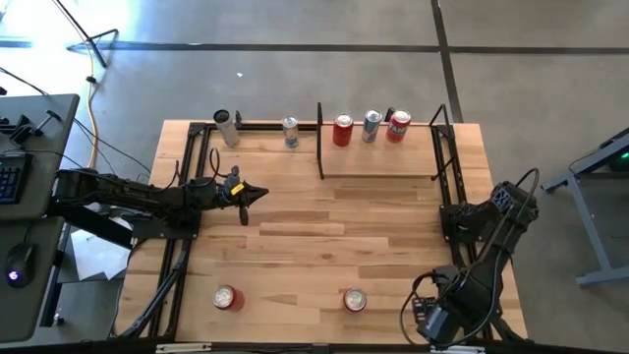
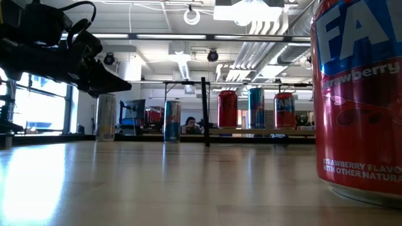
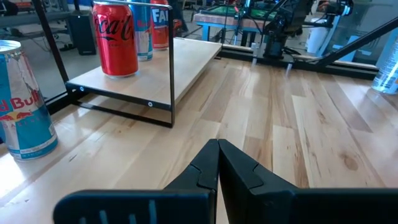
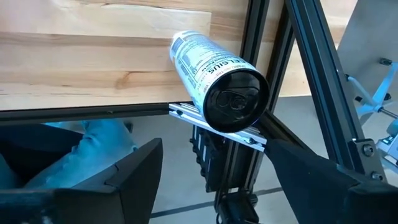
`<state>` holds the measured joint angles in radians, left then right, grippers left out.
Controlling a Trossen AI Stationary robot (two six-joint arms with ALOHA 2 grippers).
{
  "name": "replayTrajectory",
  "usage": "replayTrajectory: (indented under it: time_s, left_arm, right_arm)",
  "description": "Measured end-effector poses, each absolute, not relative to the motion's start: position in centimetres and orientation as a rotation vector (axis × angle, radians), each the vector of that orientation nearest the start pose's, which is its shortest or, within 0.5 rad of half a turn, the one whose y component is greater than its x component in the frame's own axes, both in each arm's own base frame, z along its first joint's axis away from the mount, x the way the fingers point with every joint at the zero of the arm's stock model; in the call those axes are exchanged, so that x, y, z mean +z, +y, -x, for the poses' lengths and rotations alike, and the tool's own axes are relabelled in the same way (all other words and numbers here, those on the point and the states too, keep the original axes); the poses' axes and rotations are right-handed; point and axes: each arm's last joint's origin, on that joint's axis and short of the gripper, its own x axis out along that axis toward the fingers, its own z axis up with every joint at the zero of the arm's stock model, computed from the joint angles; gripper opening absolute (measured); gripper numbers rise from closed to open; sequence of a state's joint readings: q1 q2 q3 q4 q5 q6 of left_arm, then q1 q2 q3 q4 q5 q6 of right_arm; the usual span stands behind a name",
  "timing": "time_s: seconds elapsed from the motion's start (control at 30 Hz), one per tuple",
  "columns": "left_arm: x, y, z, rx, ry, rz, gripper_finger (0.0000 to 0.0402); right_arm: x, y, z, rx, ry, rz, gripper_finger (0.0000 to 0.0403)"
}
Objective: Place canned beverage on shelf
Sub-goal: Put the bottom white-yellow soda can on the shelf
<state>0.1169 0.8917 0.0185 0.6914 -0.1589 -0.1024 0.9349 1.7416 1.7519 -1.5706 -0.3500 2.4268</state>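
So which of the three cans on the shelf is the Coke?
The red can at the left end of the shelf in the high view, nearest the Red Bull can. The middle can is blue and silver; the far can is a Fanta.

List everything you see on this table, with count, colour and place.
Pale wood shelf with black metal bars: one, back of the table, right of centre.
Red cans on the shelf: two, either side of the silver-blue shelf can.
Silver-blue Red Bull can: one, on the tabletop left of the shelf.
Tall silver can: one, back left.
Red front cans: two, near the front edge.
White printed can: one, both wrist views, by the black frame.
Left gripper: shut, over left middle.
Right gripper: open, front right corner.
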Motion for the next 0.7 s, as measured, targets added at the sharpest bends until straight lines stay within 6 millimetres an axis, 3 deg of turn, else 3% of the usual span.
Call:
replayTrajectory:
  time_s: [0.33, 0.7]
  left_arm:
    - [14.1, 2.2, -15.0, 0.286, 0.181, 0.106, 0.0000]
    - [14.1, 2.2, -15.0, 0.286, 0.180, 0.115, 0.0000]
  right_arm:
    - [31.4, 27.8, -16.5, -1.203, 1.644, -1.041, 0.0284]
    - [29.8, 29.4, -15.7, -1.216, 1.567, -0.970, 0.0284]
